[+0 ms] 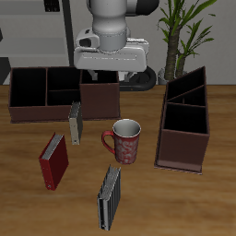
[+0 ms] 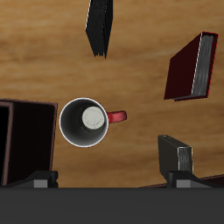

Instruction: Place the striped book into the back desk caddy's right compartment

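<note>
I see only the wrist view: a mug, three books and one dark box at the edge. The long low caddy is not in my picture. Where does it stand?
Observer: The long low caddy stands at the table's back, under the arm. The open gripper seems to hang near its big end section.
Operator: So the dark box I see is not it?
Observer: No. That is the taller slanted caddy, a separate box beside the mug.
Operator: How far is the striped book from the low caddy?
Observer: The striped book stands upright near the table's front edge, with the mug between it and the low caddy.
</note>
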